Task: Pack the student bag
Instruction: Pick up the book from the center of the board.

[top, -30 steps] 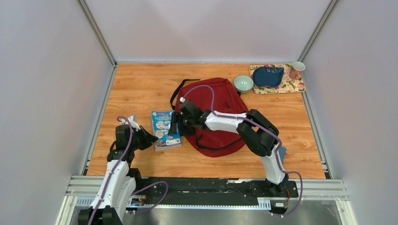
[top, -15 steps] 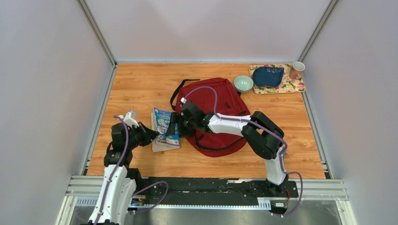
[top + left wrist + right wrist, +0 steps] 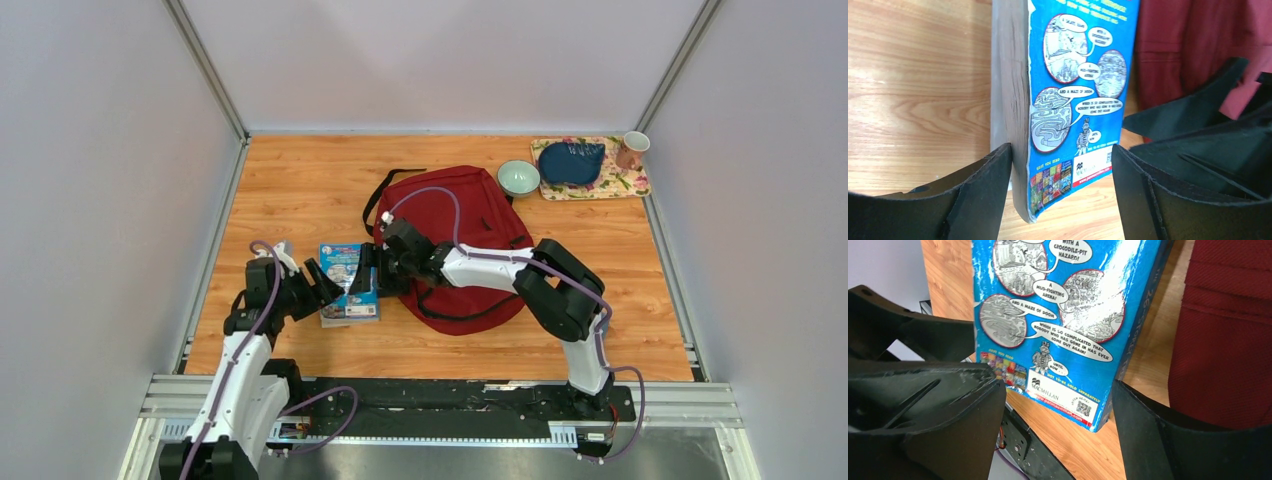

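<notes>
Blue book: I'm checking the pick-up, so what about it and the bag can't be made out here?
- Top of the blue book: cut off by the upper frame edge in both wrist views.
- Whether the left gripper touches the book: too small in the top view, and the left wrist view leaves it unclear.
- Opening of the student bag: the right arm lies across it in the top view.

The left claw (image 3: 1060, 152) stands spread, a blue book (image 3: 1075, 85) between its fingers (image 3: 983, 190); red student bag (image 3: 1173, 50) beyond, right.
</notes>
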Controlling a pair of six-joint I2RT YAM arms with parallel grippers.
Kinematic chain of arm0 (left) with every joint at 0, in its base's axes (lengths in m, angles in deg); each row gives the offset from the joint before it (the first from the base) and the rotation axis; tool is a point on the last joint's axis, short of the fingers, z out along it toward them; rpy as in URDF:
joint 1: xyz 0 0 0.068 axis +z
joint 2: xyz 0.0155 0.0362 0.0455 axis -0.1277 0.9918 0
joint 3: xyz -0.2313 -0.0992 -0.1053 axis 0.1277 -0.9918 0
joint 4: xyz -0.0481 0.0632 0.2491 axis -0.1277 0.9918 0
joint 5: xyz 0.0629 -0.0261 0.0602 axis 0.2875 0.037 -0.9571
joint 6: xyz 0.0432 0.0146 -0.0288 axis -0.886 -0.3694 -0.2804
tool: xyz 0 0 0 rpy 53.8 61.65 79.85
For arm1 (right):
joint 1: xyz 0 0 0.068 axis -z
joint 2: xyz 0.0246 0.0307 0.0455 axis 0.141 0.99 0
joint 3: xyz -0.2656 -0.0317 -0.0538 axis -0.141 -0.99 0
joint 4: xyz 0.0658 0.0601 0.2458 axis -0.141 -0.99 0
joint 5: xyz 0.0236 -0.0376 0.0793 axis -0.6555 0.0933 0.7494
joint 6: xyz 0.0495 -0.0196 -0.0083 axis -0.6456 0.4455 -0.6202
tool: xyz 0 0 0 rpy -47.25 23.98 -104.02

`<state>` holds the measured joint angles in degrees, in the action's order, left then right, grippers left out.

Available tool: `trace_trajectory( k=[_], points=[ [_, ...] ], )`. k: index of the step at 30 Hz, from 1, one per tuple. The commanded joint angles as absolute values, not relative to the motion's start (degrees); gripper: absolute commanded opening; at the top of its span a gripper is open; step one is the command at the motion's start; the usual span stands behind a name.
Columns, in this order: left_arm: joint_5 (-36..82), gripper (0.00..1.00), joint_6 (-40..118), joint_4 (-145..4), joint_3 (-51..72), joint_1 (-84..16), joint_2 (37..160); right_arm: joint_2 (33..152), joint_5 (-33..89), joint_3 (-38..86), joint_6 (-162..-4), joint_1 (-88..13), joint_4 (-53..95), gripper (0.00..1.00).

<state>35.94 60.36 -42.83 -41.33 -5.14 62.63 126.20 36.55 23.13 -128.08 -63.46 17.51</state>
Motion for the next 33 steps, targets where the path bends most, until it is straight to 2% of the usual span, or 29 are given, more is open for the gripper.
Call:
trace_trajectory(
  k=[1, 8, 16, 26, 33],
  points=[
    [32.34, 0.79, 57.97, -43.04, -38.48, -5.58, 66.39, 126.37, 37.46, 26.28, -128.11, -64.09, 19.00, 0.79],
    [29.08, 0.81, 55.95, -43.83, -38.92, -5.58, 71.24, 127.87, 36.49, 28.04, -128.11, -64.09, 17.50, 0.80],
    [36.01, 0.81, 57.44, -49.54, -44.01, -5.58, 73.70, 129.01, 35.44, 28.74, -128.37, -64.09, 15.92, 0.80],
    [38.48, 0.80, 58.50, -50.95, -46.04, -5.58, 72.65, 133.85, 35.70, 33.31, -128.19, -65.23, 10.64, 0.80],
    [36.12, 0.80, 58.23, -49.28, -46.13, -5.58, 71.15, 128.23, 25.43, 32.44, -125.21, -65.23, 6.00, 0.81]
  ],
)
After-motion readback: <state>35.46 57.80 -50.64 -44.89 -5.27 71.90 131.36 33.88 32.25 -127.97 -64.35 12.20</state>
